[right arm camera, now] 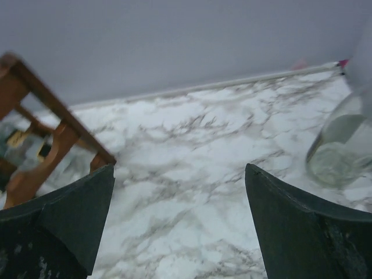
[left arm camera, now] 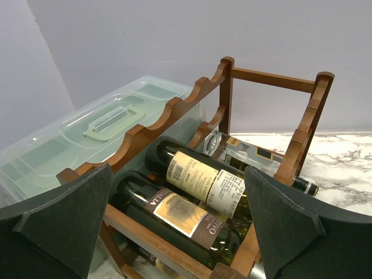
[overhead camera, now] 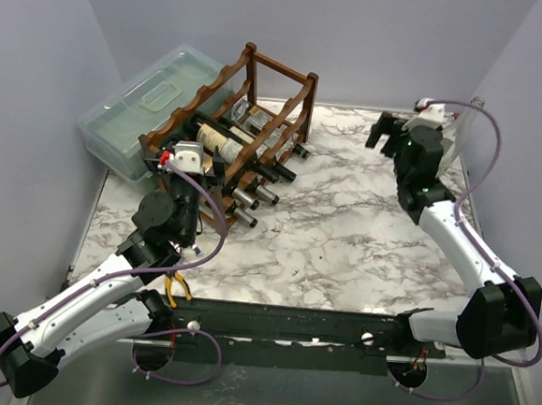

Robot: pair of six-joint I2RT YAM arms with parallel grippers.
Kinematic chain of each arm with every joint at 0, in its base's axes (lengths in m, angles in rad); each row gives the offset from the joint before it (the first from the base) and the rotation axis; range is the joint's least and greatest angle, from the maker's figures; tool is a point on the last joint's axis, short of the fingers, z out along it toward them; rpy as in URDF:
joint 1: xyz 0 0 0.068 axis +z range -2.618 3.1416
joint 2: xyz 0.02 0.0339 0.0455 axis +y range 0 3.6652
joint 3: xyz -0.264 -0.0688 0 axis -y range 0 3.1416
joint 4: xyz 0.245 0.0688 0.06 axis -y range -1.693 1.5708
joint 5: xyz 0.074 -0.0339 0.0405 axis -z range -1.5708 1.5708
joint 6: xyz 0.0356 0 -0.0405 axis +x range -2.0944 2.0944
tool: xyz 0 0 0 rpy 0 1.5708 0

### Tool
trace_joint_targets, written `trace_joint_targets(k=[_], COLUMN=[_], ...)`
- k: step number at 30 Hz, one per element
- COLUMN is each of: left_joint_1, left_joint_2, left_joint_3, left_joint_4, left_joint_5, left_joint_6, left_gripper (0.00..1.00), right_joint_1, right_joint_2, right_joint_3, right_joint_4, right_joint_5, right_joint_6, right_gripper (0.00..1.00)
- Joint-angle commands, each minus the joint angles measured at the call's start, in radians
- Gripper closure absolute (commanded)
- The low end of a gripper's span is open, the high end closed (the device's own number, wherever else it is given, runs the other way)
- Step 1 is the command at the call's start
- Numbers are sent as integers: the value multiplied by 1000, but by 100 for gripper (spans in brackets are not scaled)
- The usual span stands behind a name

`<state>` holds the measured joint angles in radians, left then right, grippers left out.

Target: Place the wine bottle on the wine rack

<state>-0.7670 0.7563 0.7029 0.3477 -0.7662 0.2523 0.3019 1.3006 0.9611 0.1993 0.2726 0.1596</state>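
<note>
The wine rack, a reddish-brown frame with wavy rails, stands at the back left of the marble table. Several bottles lie on it, necks toward the table's middle. In the left wrist view two dark labelled wine bottles lie side by side on the rack, with a clear bottle behind them. My left gripper stands open at the rack's near end, its fingers either side of the dark bottles without touching them. My right gripper hangs open and empty over bare marble at the far right.
A translucent lidded plastic box sits behind the rack against the left wall. A clear glass vessel stands at the right edge of the right wrist view. Yellow-handled pliers lie by the left arm's base. Walls close in on three sides.
</note>
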Motion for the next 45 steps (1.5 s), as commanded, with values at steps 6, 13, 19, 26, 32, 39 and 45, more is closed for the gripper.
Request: trace_joint_targets(k=[6, 13, 19, 26, 32, 39, 45], left_joint_1=[5, 5, 6, 4, 6, 5, 6], left_joint_2=[-33, -35, -42, -36, -33, -17, 15], left_joint_3=[25, 27, 28, 29, 29, 30, 35], left_joint_4=[-24, -29, -36, -37, -38, -38, -47], left_joint_5=[23, 27, 28, 27, 22, 30, 46], left_joint_6=[-25, -43, -47, -43, -38, -42, -44], left_gripper=[4, 4, 4, 4, 4, 4, 3], right_joint_1=[-219, -408, -452, -455, -454, -452, -450], right_joint_2=[141, 330, 488, 604, 650, 646, 635], right_joint_3=[407, 669, 814, 876, 851, 731, 677], right_joint_4=[-281, -485, -535, -482, -431, -301, -266], right_joint_5=[321, 227, 221, 199, 250, 250, 183], right_joint_6=[124, 156, 137, 126, 96, 27, -7], right_gripper=[0, 0, 0, 5, 13, 37, 68])
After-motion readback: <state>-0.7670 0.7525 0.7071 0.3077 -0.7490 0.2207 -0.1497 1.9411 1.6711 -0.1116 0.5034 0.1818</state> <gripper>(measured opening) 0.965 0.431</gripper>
